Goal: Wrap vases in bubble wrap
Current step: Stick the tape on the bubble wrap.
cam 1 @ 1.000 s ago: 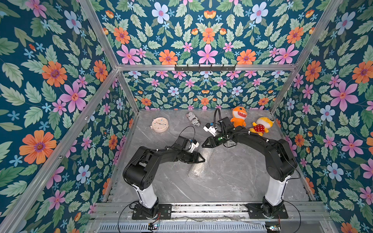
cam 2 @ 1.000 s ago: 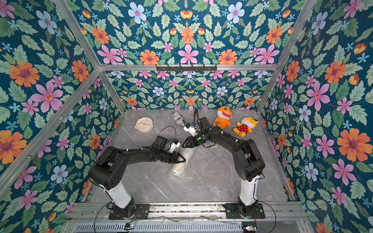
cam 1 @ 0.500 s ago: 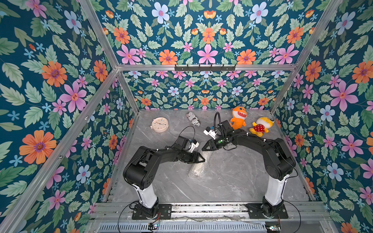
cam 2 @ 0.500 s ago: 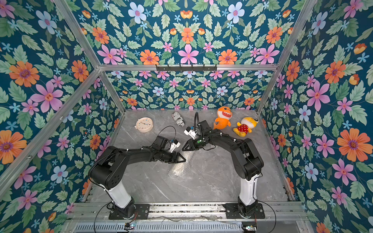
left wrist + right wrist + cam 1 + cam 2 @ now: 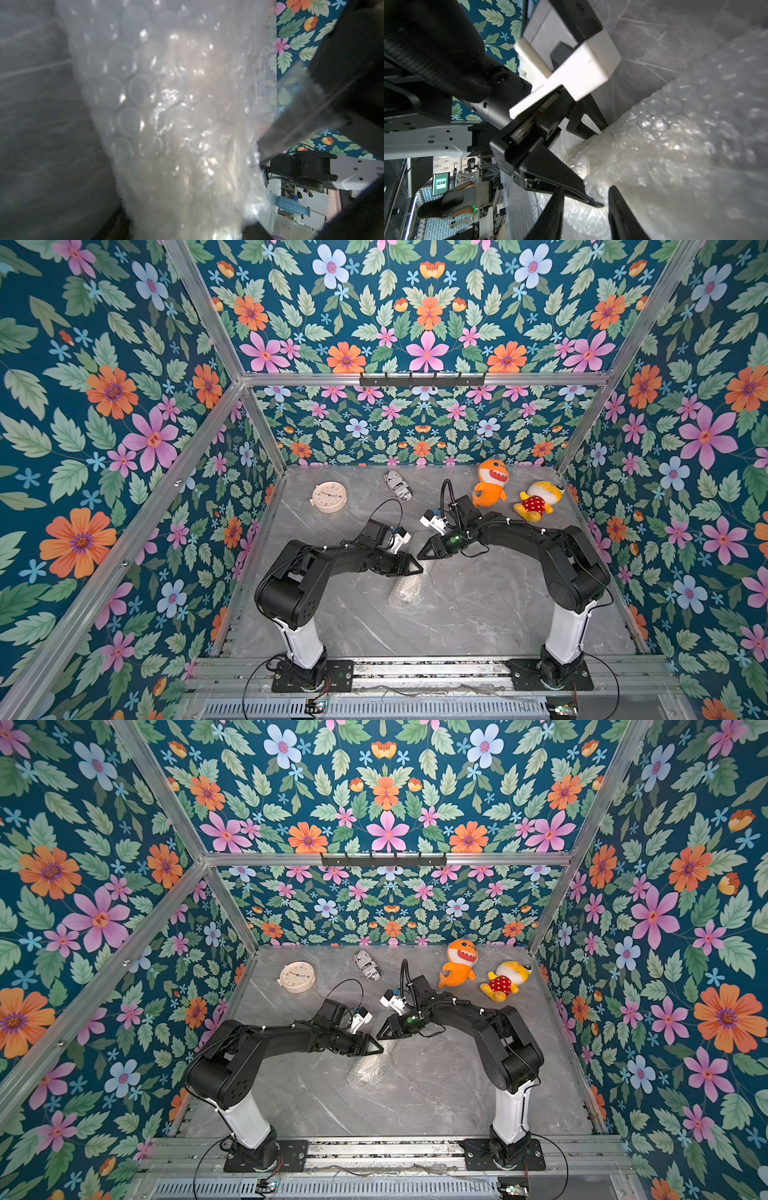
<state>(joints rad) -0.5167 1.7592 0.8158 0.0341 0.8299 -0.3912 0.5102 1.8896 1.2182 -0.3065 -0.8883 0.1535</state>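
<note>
The bubble wrap (image 5: 409, 588) lies bundled at mid-table in both top views, its far end under the two grippers. In the left wrist view the wrap (image 5: 166, 124) fills the picture, and the cream vase (image 5: 197, 87) shows dimly through it. My left gripper (image 5: 417, 569) is shut on the wrapped bundle, one finger (image 5: 566, 182) on each side of it. My right gripper (image 5: 586, 188) reaches in from the opposite side, just behind the left one. Its jaws stand apart at the bundle's end, one finger (image 5: 623, 216) against the wrap.
Along the back of the marble table (image 5: 478, 614) lie a cream clock (image 5: 329, 497), a black-and-white printed cylinder (image 5: 398, 486), an orange plush shark (image 5: 490, 483) and a yellow plush (image 5: 538, 499). Flowered walls close in three sides.
My right gripper has come forward and down, closer to the left gripper and the bundle. The left arm and the wrapped vase have stayed put.
</note>
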